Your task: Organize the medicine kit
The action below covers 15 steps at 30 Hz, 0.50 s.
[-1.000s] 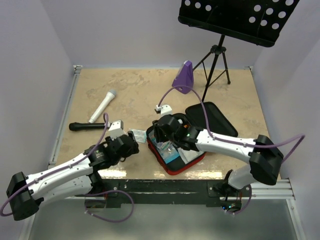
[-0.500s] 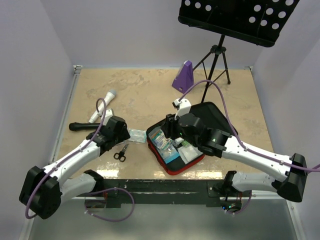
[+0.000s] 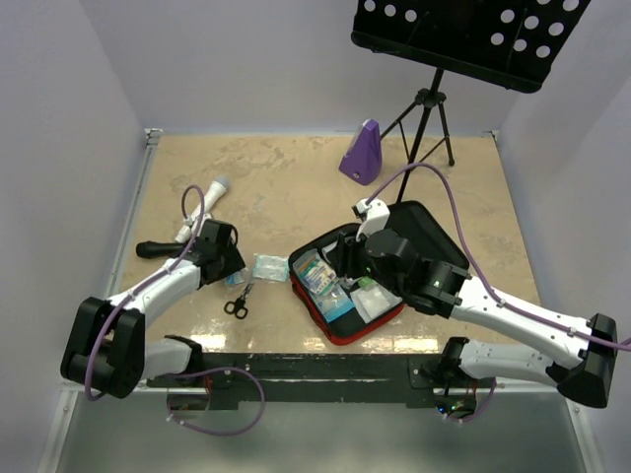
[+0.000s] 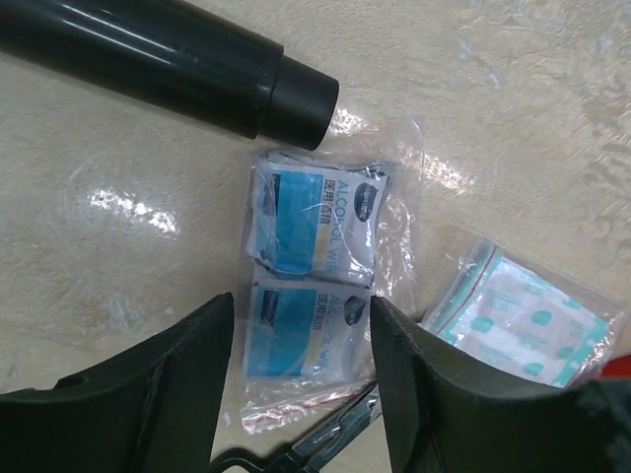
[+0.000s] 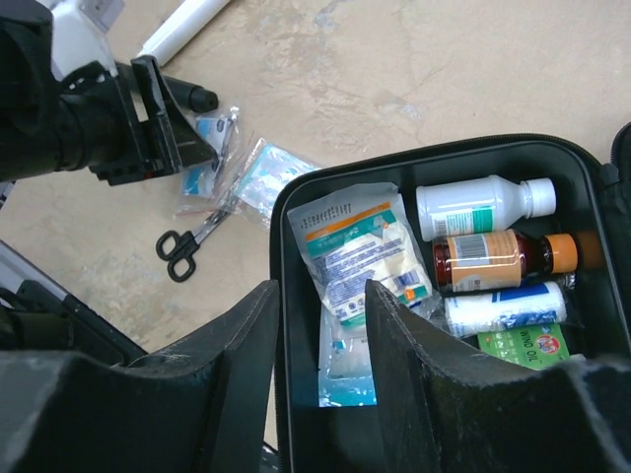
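Observation:
The medicine kit (image 3: 342, 335) lies open at the front centre, red rim around a black lining (image 5: 280, 246), its lid (image 3: 429, 229) folded back to the right. Inside are a gauze packet (image 5: 360, 251), a white bottle (image 5: 473, 205), a brown bottle (image 5: 498, 258) and a bandage roll (image 5: 503, 307). My right gripper (image 5: 322, 296) is open and empty above the kit's left rim (image 3: 347, 258). My left gripper (image 4: 301, 310) is open and empty, low over a clear bag of alcohol wipes (image 4: 311, 261) left of the kit (image 3: 235, 271).
Scissors (image 3: 237, 304) and a bag of plasters (image 3: 268, 266) lie between the left gripper and the kit. A black microphone (image 3: 158, 249) and a white one (image 3: 202, 209) lie at the left. A purple metronome (image 3: 362, 153) and a music stand (image 3: 429, 118) stand at the back.
My left arm has swung back and to the left, uncovering the scissors. My right gripper has risen and drawn back to the right over the kit.

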### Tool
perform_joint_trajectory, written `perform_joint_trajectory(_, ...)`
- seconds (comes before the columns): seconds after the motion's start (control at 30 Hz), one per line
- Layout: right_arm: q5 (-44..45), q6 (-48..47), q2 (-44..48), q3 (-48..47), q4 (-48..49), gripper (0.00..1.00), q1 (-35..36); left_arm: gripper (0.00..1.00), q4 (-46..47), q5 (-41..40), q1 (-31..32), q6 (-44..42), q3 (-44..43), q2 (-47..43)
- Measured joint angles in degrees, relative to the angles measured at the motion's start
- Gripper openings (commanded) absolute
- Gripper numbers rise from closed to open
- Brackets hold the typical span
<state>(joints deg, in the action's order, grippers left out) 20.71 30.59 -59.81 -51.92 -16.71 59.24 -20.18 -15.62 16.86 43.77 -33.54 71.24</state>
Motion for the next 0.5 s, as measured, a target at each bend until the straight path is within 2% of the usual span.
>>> perform_joint_trajectory(0.17,0.9,0.0,2.3,1.0,-0.2,0.45,0.0,0.47,1.6,0.2,0.0,-0.1,0.0,3.5)
perform_joint_trajectory(0.5,0.9,0.1,2.9,1.6,-0.7,0.43,0.0,0.01,2.0,0.0,0.0,-0.1,0.0,1.0)
